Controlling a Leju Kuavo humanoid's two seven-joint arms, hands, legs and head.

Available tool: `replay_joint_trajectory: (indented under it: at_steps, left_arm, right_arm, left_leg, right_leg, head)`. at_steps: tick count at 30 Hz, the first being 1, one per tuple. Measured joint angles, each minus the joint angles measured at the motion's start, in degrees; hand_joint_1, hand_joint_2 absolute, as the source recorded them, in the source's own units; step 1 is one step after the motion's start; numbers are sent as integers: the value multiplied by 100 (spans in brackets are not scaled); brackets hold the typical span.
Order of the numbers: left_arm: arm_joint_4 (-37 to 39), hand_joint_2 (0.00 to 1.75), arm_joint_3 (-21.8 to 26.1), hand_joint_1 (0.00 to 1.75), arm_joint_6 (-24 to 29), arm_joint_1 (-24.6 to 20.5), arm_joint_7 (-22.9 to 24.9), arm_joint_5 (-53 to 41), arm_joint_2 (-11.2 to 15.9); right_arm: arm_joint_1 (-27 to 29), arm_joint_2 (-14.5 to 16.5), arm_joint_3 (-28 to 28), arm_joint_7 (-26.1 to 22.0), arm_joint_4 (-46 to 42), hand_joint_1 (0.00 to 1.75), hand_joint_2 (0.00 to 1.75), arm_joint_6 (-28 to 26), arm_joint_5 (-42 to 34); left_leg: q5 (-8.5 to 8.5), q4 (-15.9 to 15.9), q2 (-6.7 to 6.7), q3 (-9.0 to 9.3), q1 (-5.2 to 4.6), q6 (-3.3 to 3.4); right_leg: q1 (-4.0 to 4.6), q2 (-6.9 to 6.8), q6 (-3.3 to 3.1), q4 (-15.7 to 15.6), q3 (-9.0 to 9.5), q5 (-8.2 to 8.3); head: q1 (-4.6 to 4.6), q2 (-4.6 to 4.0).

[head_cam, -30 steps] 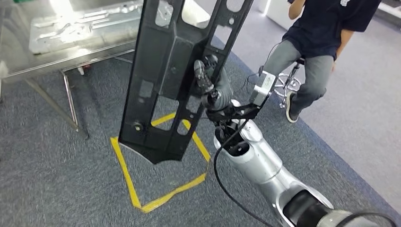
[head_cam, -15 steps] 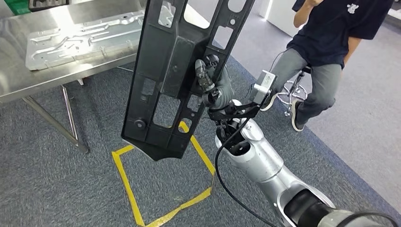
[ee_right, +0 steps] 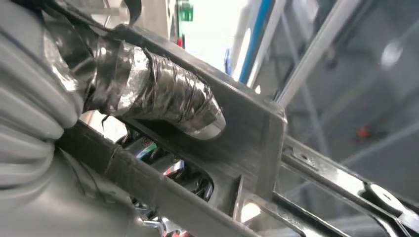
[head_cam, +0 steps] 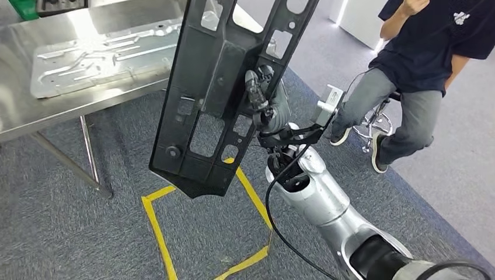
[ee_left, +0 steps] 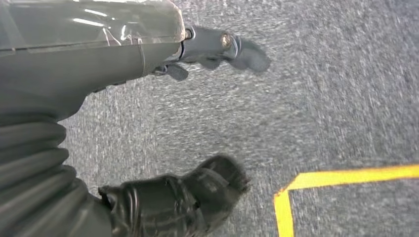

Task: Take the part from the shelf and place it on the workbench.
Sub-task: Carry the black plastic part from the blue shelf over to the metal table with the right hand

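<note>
A long black plastic part (head_cam: 216, 87) with several cut-outs hangs upright, its lower end over the carpet. My right hand (head_cam: 265, 102) grips it at mid-length from behind. In the right wrist view my taped thumb (ee_right: 168, 101) presses across a rib of the part (ee_right: 257, 133). The steel workbench (head_cam: 35, 119) stands at the far left, apart from the part. My left hand (ee_left: 123, 54) hangs over grey carpet with its fingers (ee_left: 217, 44) apart and nothing in it.
A silver stamped panel (head_cam: 99, 55) lies on the workbench, and a green bin (head_cam: 23, 7) stands at its far corner. A person (head_cam: 420, 76) sits on a stool (head_cam: 379, 119) at the right. A yellow tape square (head_cam: 154, 224) marks the carpet below the part.
The background has shifted: more of the workbench shows and the seated person lies further right, so the camera has moved. My right hand keeps the same hold on the part.
</note>
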Motion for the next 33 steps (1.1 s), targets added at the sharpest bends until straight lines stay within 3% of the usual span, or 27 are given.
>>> replay_joint_trajectory:
  at_steps: [2,3,5,7,8,9,10,12,13,14,16,18,21,23,24,25,27,29,31,33]
  left_arm:
    - [0,175,0,0,3,-15,1,-5,1]
    - [0,175,0,0,3,-28,2,-8,1]
    - [0,175,0,0,4,-44,3,-11,1]
    - [0,175,0,0,4,-32,4,-12,0]
    - [0,175,0,0,3,-22,5,-13,-1]
    - [0,175,0,0,3,-13,6,-13,-1]
    - [0,175,0,0,3,-9,6,-13,-1]
    - [5,175,0,0,3,1,10,-13,16]
    - [9,175,0,0,3,10,13,-13,27]
    - [13,175,0,0,3,19,18,-11,39]
    - [15,175,0,0,3,13,25,-10,45]
    - [15,175,0,0,2,-24,28,-10,45]
    - [15,175,0,0,-2,-59,26,2,44]
    - [15,175,0,0,-4,-37,25,18,43]
    - [15,175,0,0,-4,-20,24,24,41]
    - [15,175,0,0,-5,-5,24,29,38]
    - [16,175,0,0,-5,-2,23,36,30]
    - [17,175,0,0,-5,-19,23,49,29]
    - [17,175,0,0,-4,-31,25,69,37]
    - [17,175,0,0,-3,-34,23,86,44]
  right_arm:
    - [-7,-3,-10,-1,4,175,175,-1,-29]
    - [-13,-4,-16,-2,5,175,175,2,-34]
    - [-15,-4,-22,-2,10,175,175,7,-35]
    - [-13,-4,-22,-1,27,175,175,10,-37]
    - [-13,-4,-22,-1,38,175,175,10,-39]
    - [-14,-4,-23,-1,47,175,175,10,-43]
    - [-15,-4,-23,-1,52,175,175,10,-45]
    - [-19,-3,-26,0,67,175,175,11,-48]
    - [-21,-3,-26,0,76,175,175,12,-48]
    - [-22,-2,-27,2,86,175,175,13,-48]
    - [-37,-2,-31,1,94,175,175,13,-50]
    - [-81,-3,-48,-3,94,175,175,12,-55]
    - [-103,-2,-75,-9,89,175,175,10,-62]
    - [-65,-1,-78,-8,89,175,175,8,-63]
    - [-53,-2,-79,-8,90,175,175,7,-63]
    - [-48,-2,-80,-8,91,175,175,6,-63]
    - [-45,-2,-83,-8,94,175,175,4,-63]
    - [-42,-2,-87,-4,103,175,175,1,-62]
    - [-47,-3,-88,-1,106,175,175,-6,-63]
    - [-54,-4,-88,-5,103,175,175,-10,-66]
  left_leg:
    - [38,182,23,-37,13,-52]
    - [48,412,38,-172,20,-83]
    - [-63,1083,64,-631,30,-141]
    - [-358,1543,69,-1084,31,-155]
    - [-445,1554,69,-1221,24,-136]
    - [-408,1407,69,-1289,12,-95]
    - [-203,1128,68,-1295,-12,-28]
    - [506,498,29,-1246,-115,170]
    - [751,281,-16,-1206,-185,265]
    - [896,152,-64,-1159,-235,338]
    - [895,36,-110,-1005,-255,382]
    - [894,-37,-87,-837,-212,366]
    - [787,-58,-54,-694,-170,353]
    - [683,-50,-45,-598,-140,334]
    - [620,-43,-45,-530,-124,316]
    - [549,-32,-46,-452,-107,293]
    - [387,15,-51,-308,-84,233]
    - [250,50,-59,-249,-85,164]
    - [210,115,-56,-244,-93,98]
    - [242,377,-10,-331,-81,26]
  right_leg:
    - [-15,12,-71,-40,99,-61]
    - [-24,13,-100,-54,162,-98]
    - [-24,10,-130,-85,305,-194]
    - [-10,8,-143,-109,485,-320]
    - [4,9,-149,-116,594,-394]
    - [25,11,-156,-123,712,-472]
    - [48,11,-163,-131,831,-548]
    - [74,35,-159,-160,1018,-684]
    - [76,53,-142,-176,1087,-745]
    - [81,76,-124,-172,1154,-778]
    - [100,99,-89,-99,1235,-782]
    - [115,72,-43,197,1130,-785]
    - [82,14,60,1086,505,-1115]
    - [46,3,105,1392,117,-1335]
    - [30,-2,122,1303,34,-1301]
    - [15,-5,139,1049,26,-1122]
    - [-9,-13,157,375,95,-513]
    - [-3,-26,89,31,164,-162]
    - [4,-31,-23,4,231,-174]
    - [-11,-28,-94,-28,329,-212]
  head:
    - [-2,1]
    - [-1,1]
    - [-4,0]
    - [-3,0]
    - [-4,0]
    - [-4,0]
    - [-5,0]
    - [3,0]
    - [4,0]
    - [5,0]
    - [5,0]
    - [14,0]
    - [21,0]
    - [21,0]
    - [22,0]
    - [23,0]
    - [14,0]
    - [11,0]
    - [12,0]
    - [3,0]
